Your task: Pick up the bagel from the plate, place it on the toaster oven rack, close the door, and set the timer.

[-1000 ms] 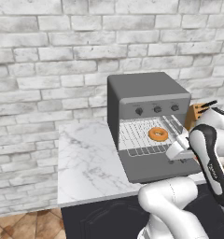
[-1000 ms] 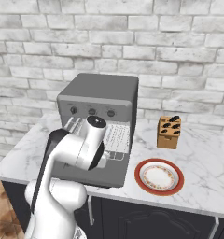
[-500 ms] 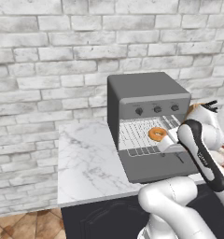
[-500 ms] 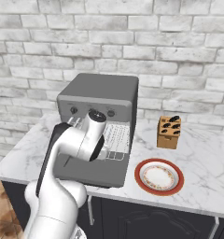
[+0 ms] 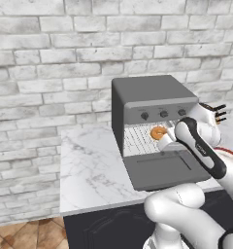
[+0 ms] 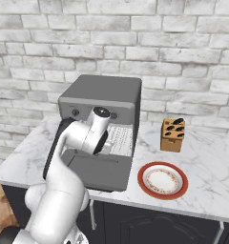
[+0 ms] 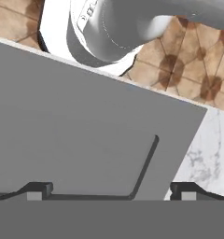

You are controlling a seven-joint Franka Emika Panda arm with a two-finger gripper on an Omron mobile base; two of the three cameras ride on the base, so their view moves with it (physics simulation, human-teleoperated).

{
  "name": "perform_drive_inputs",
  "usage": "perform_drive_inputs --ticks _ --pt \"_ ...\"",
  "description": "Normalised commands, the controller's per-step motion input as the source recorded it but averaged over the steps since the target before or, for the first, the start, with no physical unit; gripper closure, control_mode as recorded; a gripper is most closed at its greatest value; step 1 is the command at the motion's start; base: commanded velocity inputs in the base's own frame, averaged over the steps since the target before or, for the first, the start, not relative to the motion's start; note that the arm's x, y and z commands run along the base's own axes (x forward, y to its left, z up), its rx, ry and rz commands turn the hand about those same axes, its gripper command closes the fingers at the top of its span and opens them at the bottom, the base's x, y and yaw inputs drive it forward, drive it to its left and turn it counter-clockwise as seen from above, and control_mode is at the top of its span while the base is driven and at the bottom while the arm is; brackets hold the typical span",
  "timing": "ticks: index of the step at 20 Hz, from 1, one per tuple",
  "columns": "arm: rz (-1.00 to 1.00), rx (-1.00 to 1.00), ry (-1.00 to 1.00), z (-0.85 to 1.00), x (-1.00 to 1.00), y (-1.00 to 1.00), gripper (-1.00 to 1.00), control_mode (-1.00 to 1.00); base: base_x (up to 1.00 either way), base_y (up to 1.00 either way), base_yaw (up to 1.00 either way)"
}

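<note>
1. While you look from the left base view, you see the bagel [image 5: 158, 132] lying on the toaster oven rack [image 5: 140, 137] inside the cavity, toward the rack's right side, with nothing gripping it.
2. You have the door [image 5: 164, 169] dropped fully open, lying flat on the white marble counter [image 5: 89, 165] and reaching out toward the counter's front edge.
3. Your gripper [image 7: 112, 190] is just above the open door. In the hand view its two dark fingertips [image 7: 37, 189] stand well apart at the bottom, one at each side, with nothing between them, so you can read the jaws as spread wide and empty.
4. From the hand view you are looking down onto the door's flat grey inner face, where the thin outline of its window [image 7: 144, 165] runs up and bends at a rounded corner. Past the door's far edge you see marble counter and, beyond that, brown tiled floor [image 7: 198, 70].
5. In the right base view the arm's wrist covers the left part of the oven mouth, just under the control knobs [image 6: 75, 113], and you can see part of the rack to its right.
6. Your plate [image 6: 162, 179] sits on the counter just right of the open door, with nothing on it.
7. Behind the plate you see a wooden knife block [image 6: 172, 135] near the brick wall [image 6: 183, 52].
</note>
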Motion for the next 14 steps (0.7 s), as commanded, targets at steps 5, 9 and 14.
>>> perform_drive_inputs --ticks 5,9,14 --pt "0.00 0.00 -0.01 0.00 0.50 0.01 -1.00 -1.00 0.00 0.00 0.00" --pt "0.00 0.00 -0.05 0.00 0.47 0.00 -1.00 -1.00 0.00 0.00 0.00" --pt "0.00 0.00 -0.06 0.00 0.47 0.00 -1.00 -1.00 0.00 0.00 0.00"
